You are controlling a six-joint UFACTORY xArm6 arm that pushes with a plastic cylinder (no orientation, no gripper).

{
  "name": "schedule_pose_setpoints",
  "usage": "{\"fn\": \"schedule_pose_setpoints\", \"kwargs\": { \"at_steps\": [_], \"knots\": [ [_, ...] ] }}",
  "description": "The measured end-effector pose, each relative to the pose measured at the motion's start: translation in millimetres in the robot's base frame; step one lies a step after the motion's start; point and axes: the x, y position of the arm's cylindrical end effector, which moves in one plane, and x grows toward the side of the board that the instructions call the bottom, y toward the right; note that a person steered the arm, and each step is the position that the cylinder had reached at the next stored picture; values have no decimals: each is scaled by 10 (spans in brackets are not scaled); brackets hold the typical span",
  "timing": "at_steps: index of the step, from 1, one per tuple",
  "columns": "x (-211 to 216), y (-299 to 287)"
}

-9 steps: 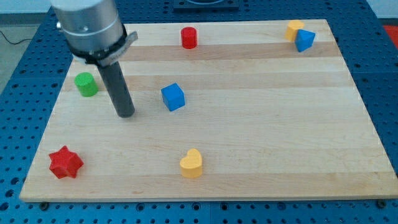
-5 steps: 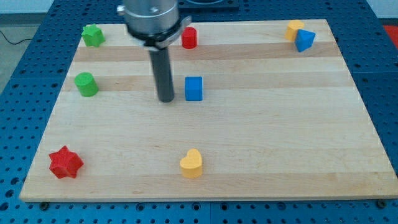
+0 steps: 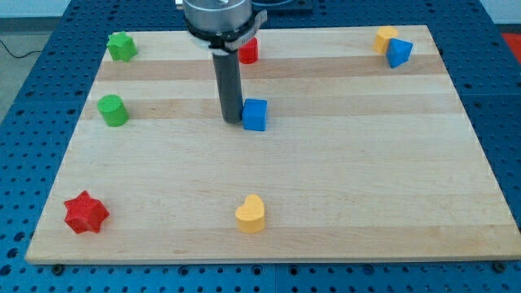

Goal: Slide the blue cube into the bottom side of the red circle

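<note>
My tip (image 3: 233,120) down on a wooden board (image 3: 350,171), pressed against the left face of the blue cube (image 3: 255,115); a bare rod, no jaws, holding nothing. Red circle (image 3: 248,50) toward the view's top, well above the cube, partly hidden by the arm. Green cylinder (image 3: 112,110) at left, green star-like block (image 3: 121,45) top left, red star (image 3: 85,212) bottom left, yellow heart (image 3: 251,214) near the bottom, yellow block (image 3: 385,37) touching another blue block (image 3: 399,53) top right. No readable writing or labels anywhere
</note>
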Motion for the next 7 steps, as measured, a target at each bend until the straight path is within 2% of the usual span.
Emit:
{"fn": "schedule_pose_setpoints", "kwargs": {
  "at_steps": [1,2,5,7],
  "knots": [
    [445,20],
    [491,281],
    [-677,345],
    [-1141,345]
  ]
}}
